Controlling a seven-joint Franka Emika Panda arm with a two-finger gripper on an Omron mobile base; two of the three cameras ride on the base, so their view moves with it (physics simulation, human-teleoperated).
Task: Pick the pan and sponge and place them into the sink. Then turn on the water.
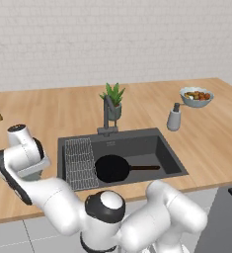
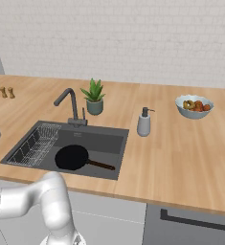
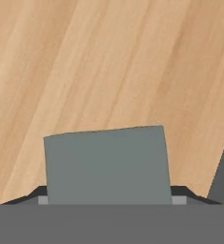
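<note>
The black pan [image 1: 112, 168] [image 2: 72, 158] lies flat in the dark sink [image 1: 137, 137] [image 2: 99, 139], its handle pointing right. My hand hangs low over the counter just left of the sink. In the hand view my gripper [image 3: 108, 191] is shut on the sponge [image 3: 106, 164], whose grey-green top spans the gap between the two dark fingertips [image 3: 37, 193]; wood counter lies beneath. The yellow layer is hidden. The upright faucet [image 1: 107, 111] [image 2: 68, 100] shows no stream of water.
A wire rack [image 1: 79, 163] [image 2: 35, 143] sits in the sink's left side. Behind the sink stands a potted plant [image 1: 113, 101]. To the right are a soap dispenser [image 1: 174, 117] and a fruit bowl [image 1: 196, 97]. Two small shakers [image 2: 6, 92] stand at the far left.
</note>
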